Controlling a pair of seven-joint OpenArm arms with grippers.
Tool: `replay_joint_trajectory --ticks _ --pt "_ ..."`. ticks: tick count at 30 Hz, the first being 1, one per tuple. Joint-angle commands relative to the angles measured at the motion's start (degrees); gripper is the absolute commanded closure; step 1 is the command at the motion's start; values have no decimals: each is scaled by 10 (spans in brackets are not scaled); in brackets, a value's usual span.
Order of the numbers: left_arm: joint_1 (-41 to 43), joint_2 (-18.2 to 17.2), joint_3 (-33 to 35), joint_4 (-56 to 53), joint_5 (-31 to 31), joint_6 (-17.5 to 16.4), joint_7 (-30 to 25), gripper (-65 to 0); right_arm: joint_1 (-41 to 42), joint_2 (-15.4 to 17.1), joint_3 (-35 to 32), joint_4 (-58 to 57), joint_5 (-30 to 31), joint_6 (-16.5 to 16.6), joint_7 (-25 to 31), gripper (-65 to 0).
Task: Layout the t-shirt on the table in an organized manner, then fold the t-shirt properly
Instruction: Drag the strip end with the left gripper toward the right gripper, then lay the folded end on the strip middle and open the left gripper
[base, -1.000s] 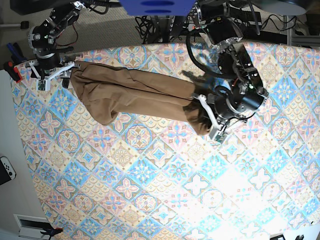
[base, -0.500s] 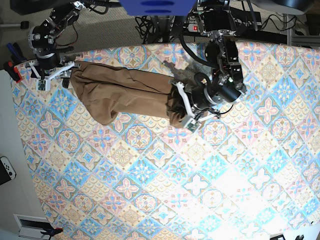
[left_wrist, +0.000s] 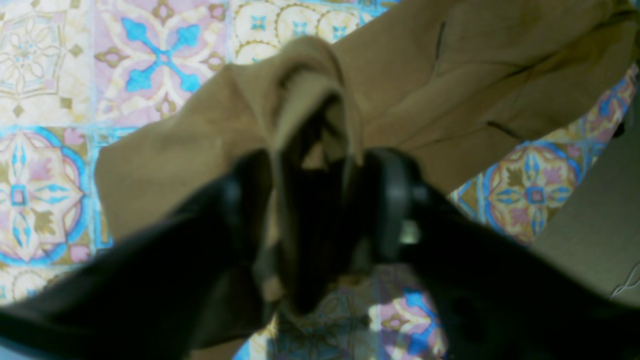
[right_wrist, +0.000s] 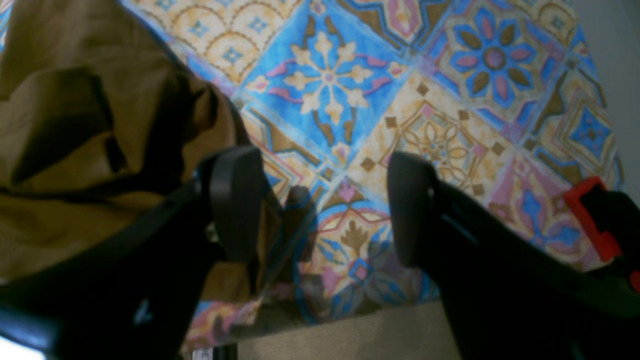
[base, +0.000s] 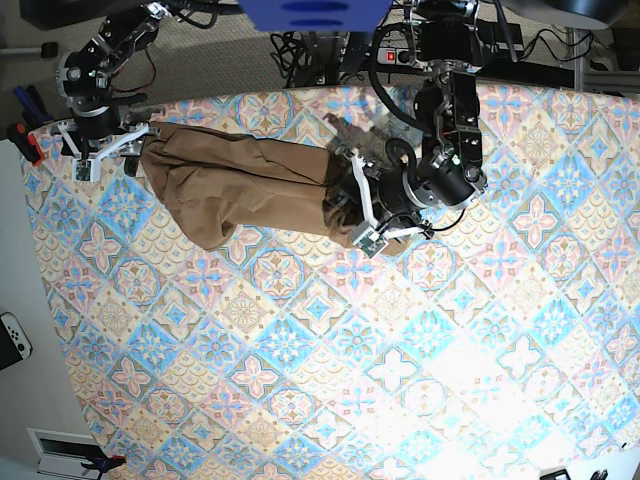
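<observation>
Plain tan-brown t-shirt (base: 240, 185), bunched into a long rumpled band across the far part of the table (base: 300, 340), running from the far-left corner toward the middle. Soft creased folds, widest at the left, a raised pinched ridge of cloth at the right end. Underneath, a tile-patterned cloth of blue, pink and cream floral diamonds.

we get a pretty bright base view, with a washed-out glare patch on the table (base: 450, 400) near the lower right. the left wrist view is soft all over, and the left gripper (left_wrist: 320, 200) is just a dark blurry mass up close. the right wrist view is dimmer, with the t-shirt (right_wrist: 90, 130) folds in deep shadow and the fingers (right_wrist: 235, 200) out of focus.
</observation>
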Motion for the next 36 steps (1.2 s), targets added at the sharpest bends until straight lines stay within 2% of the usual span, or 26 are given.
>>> replay_joint_trajectory --ticks 1,4,7,10,13,16,19,23,27,30,32,36 --pt "-10 3 2 22 -12 -1 -13 -374 1 5 1 10 10 1 13 -378" --pt "-7 6 7 59 -21 -1 -13 -388 1 5 1 10 10 1 13 -378" --pt "-9 17 1 75 -62 -1 -14 -388 2 5 1 10 10 1 13 -378" --pt "-17 18 -40 75 -92 -1 -14 -387 2 5 1 10 10 1 13 -378" --pt "-19 17 -104 72 -90 -1 -12 -361 2 5 1 10 10 1 13 -378" --pt "-16 -10 -156 72 -91 -1 -11 -270 2 5 1 9 10 1 13 -378" --pt "-11 -41 -159 55 -91 -1 -11 -146 2 5 1 9 10 1 13 -378" --pt "-8 -48 -157 -15 -89 -1 -14 -8 2 5 1 9 10 1 13 -378" --pt "-24 -56 -157 -124 -88 -1 -21 0 2 5 1 10 10 1 13 -378" --pt "-32 -73 -152 -194 -52 -1 -64 0 1 5 4 10 10 1 13 -378" --pt "-27 -85 -145 -195 -42 -1 -87 0 1 5 4 10 10 1 13 -378" --pt "-6 -91 -148 -115 -73 -1 -86 0 1 5 4 10 10 1 13 -378"
